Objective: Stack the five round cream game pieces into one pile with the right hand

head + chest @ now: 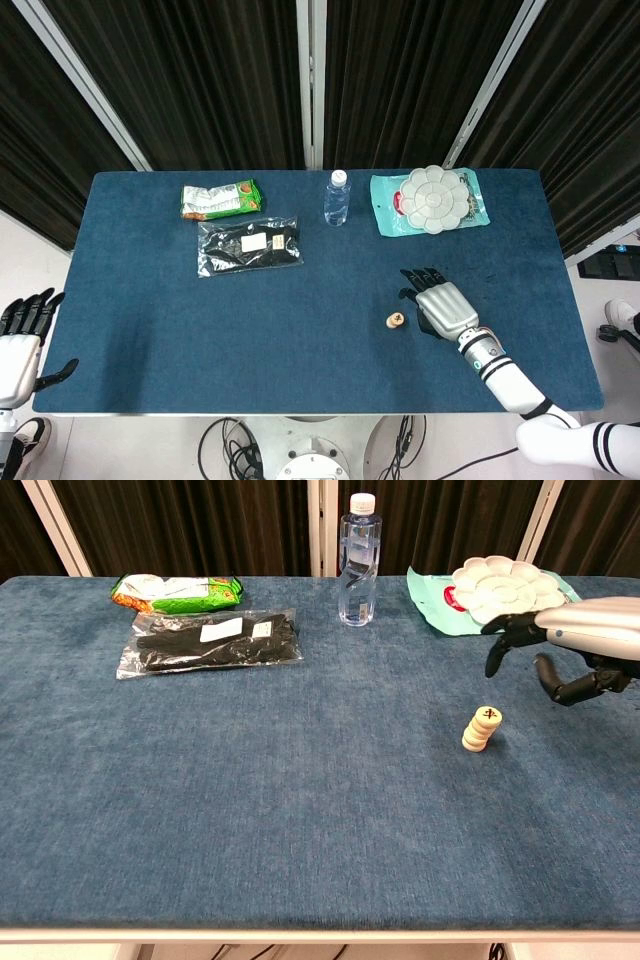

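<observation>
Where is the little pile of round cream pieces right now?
The pile of cream pieces stands on the blue table, right of the middle in both views, just left of the right hand, which isn't touching it.

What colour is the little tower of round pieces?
Cream, with a dark mark on the top piece of the tower; clearest in the chest view.

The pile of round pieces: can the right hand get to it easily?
Probably yes. The right hand hovers open just beside the pile, apart from it, and only bare table lies between them. Nothing blocks the way.
</observation>
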